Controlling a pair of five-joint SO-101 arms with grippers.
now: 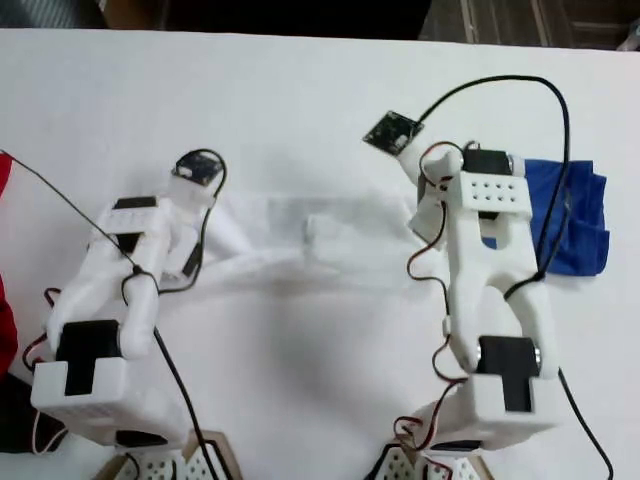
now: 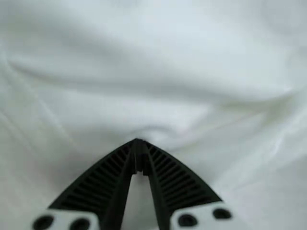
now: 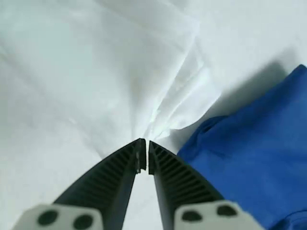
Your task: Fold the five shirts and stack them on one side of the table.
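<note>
A white shirt (image 1: pixel 320 238) lies on the white table, stretched between the two arms. My left gripper (image 1: pixel 218 212) is at the shirt's left end. In the left wrist view the left gripper (image 2: pixel 139 145) is shut, and the white shirt (image 2: pixel 158 72) bunches into folds at its tips. My right gripper (image 1: pixel 420 208) is at the shirt's right end. In the right wrist view the right gripper (image 3: pixel 144 144) is shut on an edge of the white shirt (image 3: pixel 96 72), whose creases run into the tips. A blue shirt (image 1: pixel 575 215) lies folded beside the right arm, also seen as blue shirt (image 3: pixel 254 158).
A red cloth (image 1: pixel 5 300) shows at the table's left edge, with a dark item (image 1: pixel 15 420) below it. The far half of the table (image 1: pixel 300 80) is bare white. Cables loop around both arms.
</note>
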